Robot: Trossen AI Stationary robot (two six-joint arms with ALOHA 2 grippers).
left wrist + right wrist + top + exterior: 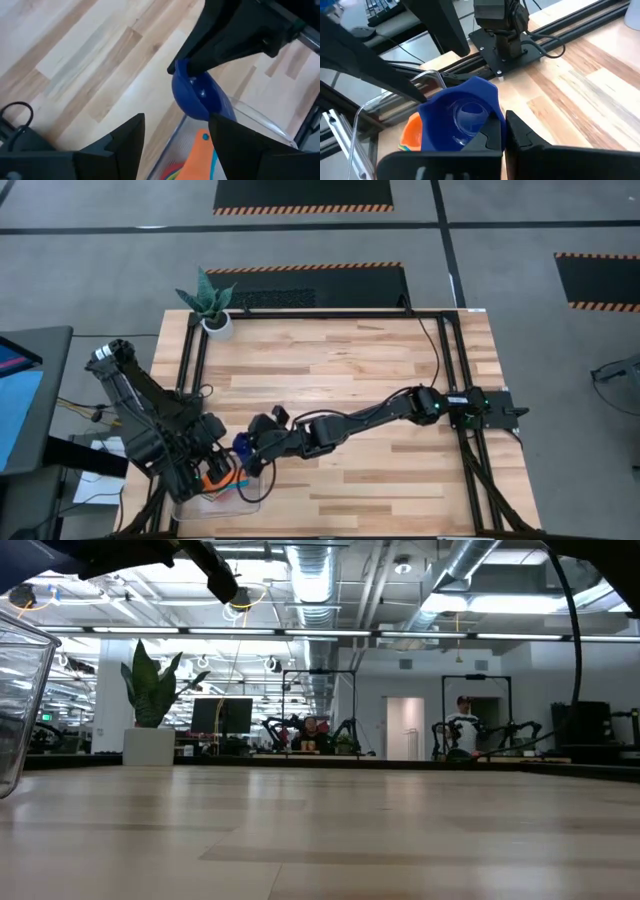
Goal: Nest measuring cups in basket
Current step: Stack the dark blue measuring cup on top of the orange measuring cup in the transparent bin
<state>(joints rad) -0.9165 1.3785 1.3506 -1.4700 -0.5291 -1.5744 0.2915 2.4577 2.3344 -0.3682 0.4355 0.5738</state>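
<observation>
A blue measuring cup [242,446] [457,117] hangs in the air over the far edge of the clear basket [247,502] [260,120], held by my right gripper [256,452] [505,132], which reaches across from the table's right. An orange-red cup [199,152] [411,131] lies in the basket on other coloured cups. My left gripper [212,464] [176,120] is open just left of the blue cup, touching nothing. The remaining cups are partly hidden. My right gripper is shut on the blue cup at the side of its rim [492,107]. The fingers [487,137] cover the place of contact, so which part sits between them does not show. The cup is lifted clear and tipped on its side, its opening toward the wrist camera.
The basket sits at the table's near-left corner; its clear wall [20,690] fills the left of the low view. A white plant pot [216,323] [148,745] stands at the far-left corner. Bare wood stretches across the middle and right. People show in the room beyond.
</observation>
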